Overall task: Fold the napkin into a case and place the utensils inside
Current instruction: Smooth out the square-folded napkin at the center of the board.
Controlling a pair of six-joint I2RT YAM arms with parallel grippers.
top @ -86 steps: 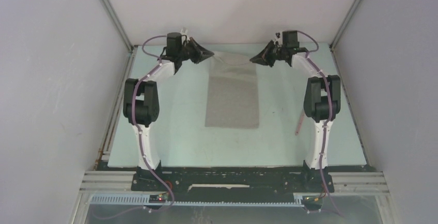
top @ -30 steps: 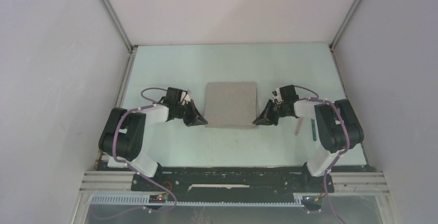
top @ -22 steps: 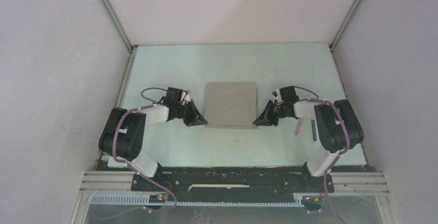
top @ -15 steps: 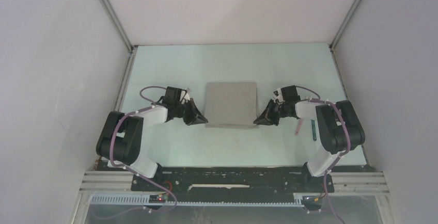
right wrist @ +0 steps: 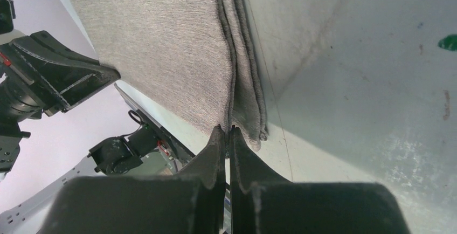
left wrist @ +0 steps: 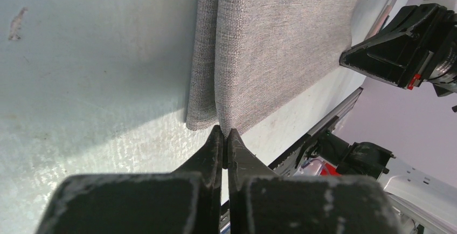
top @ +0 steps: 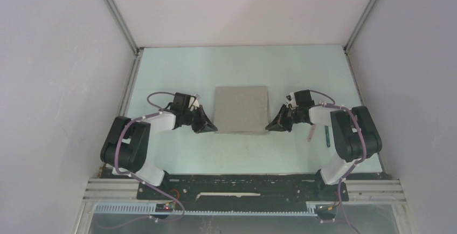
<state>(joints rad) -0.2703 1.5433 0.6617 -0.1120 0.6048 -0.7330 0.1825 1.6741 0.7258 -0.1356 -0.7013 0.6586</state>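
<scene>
The taupe-grey napkin [top: 241, 109] lies doubled over as a near-square on the table, its layers stacked at the near edge. My left gripper [top: 214, 130] is shut on the top layer's near-left corner [left wrist: 229, 118], low on the table. My right gripper [top: 268, 129] is shut on the near-right corner [right wrist: 230, 116] in the same way. Two utensils lie right of the right gripper: a pale pink handle [top: 311, 131] and a dark teal handle [top: 327, 135]. Each wrist view shows the other gripper across the cloth.
The pale green table [top: 242, 156] is walled by white panels at the back and on both sides. A metal rail [top: 121, 110] runs along the left edge. The arm bases stand on a black bar [top: 237, 186] at the near edge.
Both grippers came from near the far edge of the table to the napkin's near edge, carrying the napkin's far edge over into a fold. In the last second they have barely shifted.
</scene>
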